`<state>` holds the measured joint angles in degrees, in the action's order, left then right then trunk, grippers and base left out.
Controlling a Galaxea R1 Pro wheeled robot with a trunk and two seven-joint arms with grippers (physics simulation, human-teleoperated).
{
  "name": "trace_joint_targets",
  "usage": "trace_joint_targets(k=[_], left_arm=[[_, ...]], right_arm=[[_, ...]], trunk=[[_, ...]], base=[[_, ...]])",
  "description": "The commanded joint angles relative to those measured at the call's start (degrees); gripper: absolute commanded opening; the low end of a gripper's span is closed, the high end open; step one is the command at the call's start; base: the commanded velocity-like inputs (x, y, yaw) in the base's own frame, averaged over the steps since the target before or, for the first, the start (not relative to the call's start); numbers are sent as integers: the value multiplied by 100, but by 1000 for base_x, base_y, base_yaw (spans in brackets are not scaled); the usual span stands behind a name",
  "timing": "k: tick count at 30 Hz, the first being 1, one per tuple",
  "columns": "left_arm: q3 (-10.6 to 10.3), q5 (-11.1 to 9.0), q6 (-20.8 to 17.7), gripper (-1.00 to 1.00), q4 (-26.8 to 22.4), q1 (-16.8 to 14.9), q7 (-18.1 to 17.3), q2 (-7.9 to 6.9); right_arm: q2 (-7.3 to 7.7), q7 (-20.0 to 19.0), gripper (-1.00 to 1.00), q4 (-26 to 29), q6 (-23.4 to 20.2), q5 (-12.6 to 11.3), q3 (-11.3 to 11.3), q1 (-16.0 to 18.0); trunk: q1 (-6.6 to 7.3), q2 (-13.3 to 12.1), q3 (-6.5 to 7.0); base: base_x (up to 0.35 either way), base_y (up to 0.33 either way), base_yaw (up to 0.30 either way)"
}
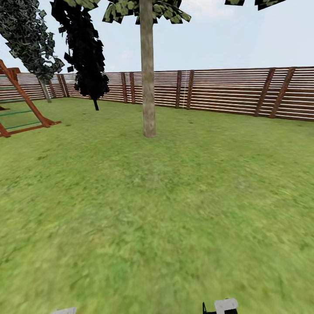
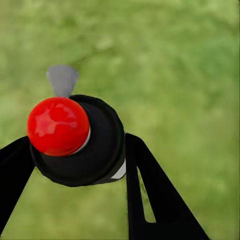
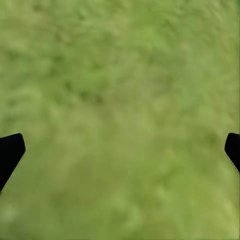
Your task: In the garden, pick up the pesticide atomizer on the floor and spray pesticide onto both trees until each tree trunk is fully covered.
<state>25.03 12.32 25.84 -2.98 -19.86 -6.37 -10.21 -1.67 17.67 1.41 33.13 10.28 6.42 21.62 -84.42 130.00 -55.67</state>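
Observation:
The pesticide atomizer (image 2: 75, 140) appears end-on in the left wrist view, a dark round cap with a red dot and a small grey nozzle. My left gripper (image 2: 75, 155) is shut on it, a black finger on each side, above grass. One tree stands ahead in the head view, its straight tan-grey tree trunk (image 1: 148, 78) rising from the garden lawn (image 1: 174, 196) to a green crown at the top edge. My right gripper (image 3: 122, 150) is open and holds nothing, its fingertips far apart over grass. The concrete floor is out of view.
A brown slat fence (image 1: 226, 91) runs across the back of the lawn. A near-black cone-shaped tree (image 1: 85, 52) and a grey-leaved tree (image 1: 32, 35) stand at the back left. A red-brown wooden play frame (image 1: 24, 107) stands at the left edge. Open grass lies between me and the trunk.

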Motion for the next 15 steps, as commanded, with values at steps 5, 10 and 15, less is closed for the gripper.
trace_joint_targets(k=[5, 10, 15], left_arm=[[2, -1, 2, -100, -1, 0, -3, -2], [2, -1, 2, -100, -1, 0, 0, -4], [2, -1, 1, -100, -1, 0, -2, -7]], right_arm=[[0, 0, 100, 0, 0, 0, 2, 0], [0, 0, 100, 0, 0, 0, 1, 0], [0, 0, 100, 0, 0, 0, 3, 0]], trunk=[[0, 0, 0], [0, 0, 0], [0, 0, 0]], base=[[338, 0, 0], [338, 0, 0], [338, 0, 0]])
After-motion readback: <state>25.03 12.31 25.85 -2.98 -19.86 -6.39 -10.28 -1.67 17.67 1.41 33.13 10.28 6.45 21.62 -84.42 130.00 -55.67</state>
